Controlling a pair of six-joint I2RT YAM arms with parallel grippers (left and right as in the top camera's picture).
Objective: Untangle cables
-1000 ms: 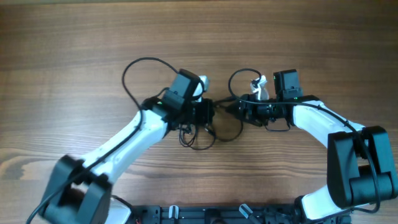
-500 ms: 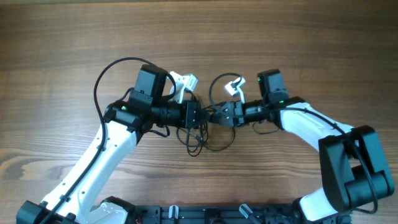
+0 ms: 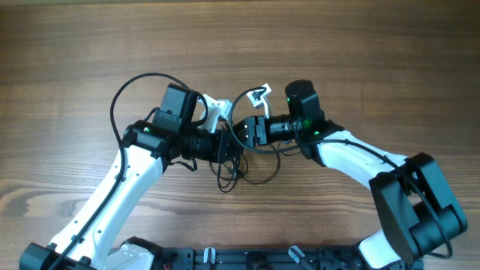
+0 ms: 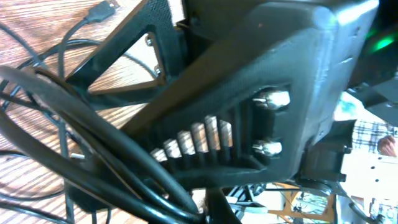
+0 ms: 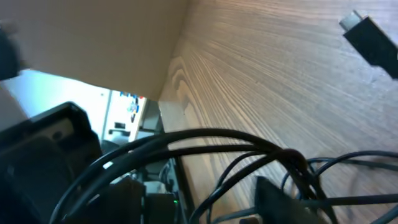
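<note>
cables (image 3: 234,169) bunched in the air at the left gripper, light, limp, snag-prone; left gripper (image 3: 231,144) jaws clamped on the bunch, right gripper (image 3: 251,129) can't tell, i'd grab one strand near a plug.

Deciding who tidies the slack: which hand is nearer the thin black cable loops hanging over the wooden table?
Left. The left hand is directly beside the thin black cable loops; the right hand sits farther off, past the left hand's tip.
</note>
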